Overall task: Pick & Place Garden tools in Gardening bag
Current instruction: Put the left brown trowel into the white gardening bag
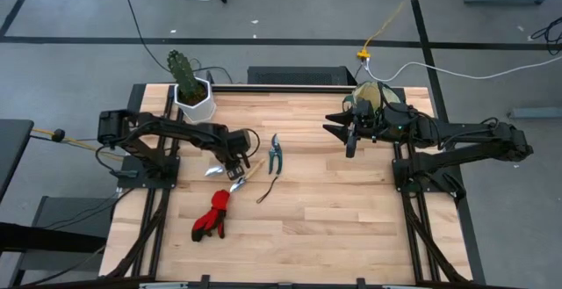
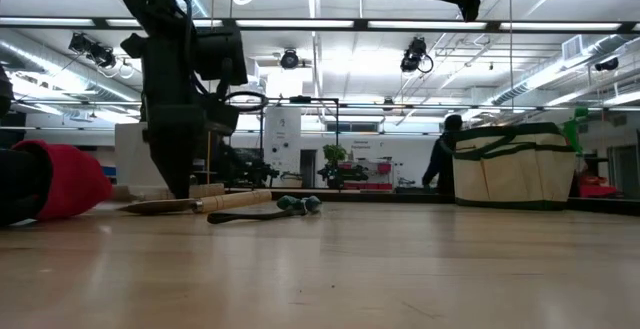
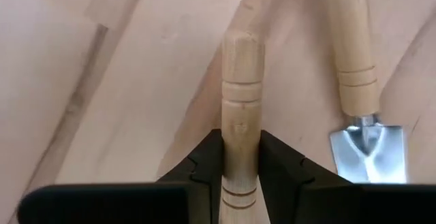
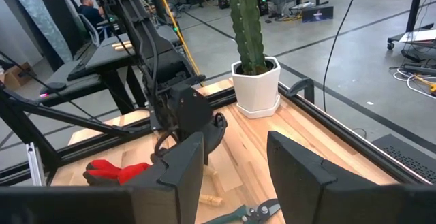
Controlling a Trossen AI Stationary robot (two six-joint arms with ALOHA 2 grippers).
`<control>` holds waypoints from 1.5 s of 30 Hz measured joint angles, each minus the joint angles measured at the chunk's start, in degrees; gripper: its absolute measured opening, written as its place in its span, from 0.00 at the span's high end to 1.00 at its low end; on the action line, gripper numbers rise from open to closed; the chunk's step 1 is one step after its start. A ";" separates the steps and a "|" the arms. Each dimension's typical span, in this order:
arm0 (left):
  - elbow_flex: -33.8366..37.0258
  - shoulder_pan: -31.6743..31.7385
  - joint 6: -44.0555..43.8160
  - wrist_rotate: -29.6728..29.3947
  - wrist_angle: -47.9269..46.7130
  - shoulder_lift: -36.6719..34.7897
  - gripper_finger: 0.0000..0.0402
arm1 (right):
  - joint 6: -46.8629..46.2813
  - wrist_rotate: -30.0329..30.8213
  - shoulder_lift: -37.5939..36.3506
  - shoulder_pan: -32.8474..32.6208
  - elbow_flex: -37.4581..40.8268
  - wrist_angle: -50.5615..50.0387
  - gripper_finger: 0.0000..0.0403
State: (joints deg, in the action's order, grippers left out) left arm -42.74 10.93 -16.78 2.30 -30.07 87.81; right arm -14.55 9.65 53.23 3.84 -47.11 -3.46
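the left end effector (image 3: pixel 240 176) is clamping a wooden handle (image 3: pixel 242 108), a second trowel (image 3: pixel 361 101) lying just beside it; the right end effector (image 4: pixel 235 169) is hovering with fingers apart.

Near the one white pot with cactus (image 1: pixel 193 96) lie two wooden-handled tools (image 3: pixel 242 115), one pair of shears (image 1: pixel 275 153), one pair of red gloves (image 1: pixel 212 217), one cord (image 1: pixel 266 191); one bag (image 2: pixel 512 164) stands well apart.
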 joint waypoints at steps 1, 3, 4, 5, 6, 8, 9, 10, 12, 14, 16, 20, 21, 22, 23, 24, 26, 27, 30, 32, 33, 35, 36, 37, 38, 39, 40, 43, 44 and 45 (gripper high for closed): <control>0.00 0.08 -0.19 0.34 -0.29 -0.40 0.81 | 0.00 0.00 0.00 0.00 0.00 0.00 0.60; 0.00 0.16 -0.59 0.73 -0.19 -1.41 0.81 | 0.00 0.00 0.00 0.01 0.00 0.02 0.60; 0.00 0.14 -0.60 0.80 -0.18 -1.92 0.81 | 0.00 0.00 0.00 0.00 0.00 0.05 0.60; 0.00 0.14 -0.62 0.98 -0.12 -2.41 0.81 | 0.00 0.00 0.00 0.02 0.00 0.11 0.60; 0.00 0.11 -0.63 0.99 -0.20 -3.01 0.81 | 0.00 0.00 0.00 0.00 0.00 0.11 0.60; -0.02 0.10 -0.63 1.10 -0.03 -4.38 0.81 | 0.00 0.00 0.00 0.02 0.00 0.09 0.60; -0.02 0.10 -0.63 1.17 0.10 -5.21 0.81 | 0.00 0.00 0.00 0.02 0.00 0.09 0.60; -0.02 0.12 -0.62 1.48 0.29 -6.00 0.81 | 0.00 0.00 0.00 0.00 0.00 0.09 0.60; -0.04 0.16 -0.64 2.10 1.57 -7.64 0.81 | 0.00 0.00 0.00 0.02 0.00 0.11 0.60; -0.07 0.14 -0.65 2.79 2.82 -9.39 0.81 | 0.00 0.00 0.00 0.02 0.00 0.18 0.60; -0.09 0.14 -0.67 3.23 4.56 -11.08 0.81 | 0.00 0.00 0.00 0.02 0.00 0.44 0.60; -0.11 0.14 -0.99 5.10 8.51 -13.74 0.81 | 0.00 0.00 0.00 0.03 0.00 0.75 0.60; -0.11 0.14 -1.02 5.79 9.96 -14.31 0.81 | 0.00 0.00 0.00 0.02 0.00 0.76 0.60; -0.11 0.14 -1.04 6.42 10.92 -14.80 0.81 | -0.01 0.00 0.00 0.02 0.00 0.77 0.60; -0.11 0.14 -1.06 7.07 12.37 -14.99 0.81 | -0.05 0.00 0.00 0.02 0.00 0.79 0.60; -0.11 0.14 -1.31 7.61 14.25 -14.97 0.81 | -0.07 0.00 0.00 0.02 0.00 0.83 0.60; -0.11 0.14 -2.08 8.43 15.66 -15.64 0.81 | -0.10 -0.02 0.00 0.02 0.00 0.87 0.60; -0.13 0.14 -2.12 8.84 17.67 -15.69 0.81 | -0.15 -0.11 0.00 0.02 0.00 0.92 0.60; -0.22 0.14 -2.23 9.57 20.50 -15.59 0.81 | -1.17 -0.32 0.00 0.02 0.00 1.15 0.60; -0.89 0.14 -2.16 9.57 21.27 -15.58 0.81 | -1.95 -0.59 0.00 0.02 0.00 1.14 0.60; -1.52 0.14 -2.07 9.58 21.44 -15.58 0.81 | -2.01 -0.59 0.00 0.02 0.00 1.18 0.60; -3.11 0.14 -0.95 9.54 21.53 -15.58 0.81 | -1.63 -0.59 0.00 0.02 0.00 1.22 0.60; -4.04 0.14 -0.45 9.43 21.56 -15.58 0.81 | -1.36 -0.56 0.00 0.02 0.00 1.25 0.60; -5.01 0.14 0.11 9.34 21.50 -15.58 0.81 | -1.18 -0.52 0.00 0.05 0.00 1.32 0.60; -6.02 0.14 0.73 8.86 21.51 -15.58 0.81 | -1.07 -0.26 0.00 0.09 0.00 1.34 0.60; -7.10 0.14 1.24 8.18 21.36 -15.58 0.81 | -1.07 0.15 0.00 0.09 0.00 1.33 0.60; -8.17 0.14 2.10 7.38 21.04 -15.58 0.81 | -1.05 0.46 0.00 0.09 0.00 1.36 0.60; -11.14 0.14 4.04 4.78 20.76 -15.58 0.81 | -1.05 0.46 0.00 0.09 0.00 1.48 0.60; -12.01 0.15 4.54 3.97 20.62 -15.58 0.81 | -1.07 0.46 0.00 0.09 0.00 1.57 0.60; -12.87 0.16 5.19 3.56 20.50 -15.58 0.81 | -1.07 0.46 0.00 0.09 0.00 1.61 0.60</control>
State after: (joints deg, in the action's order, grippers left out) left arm -55.61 11.09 -11.59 5.86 -9.57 72.23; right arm -15.62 10.11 53.23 3.92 -47.11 -1.85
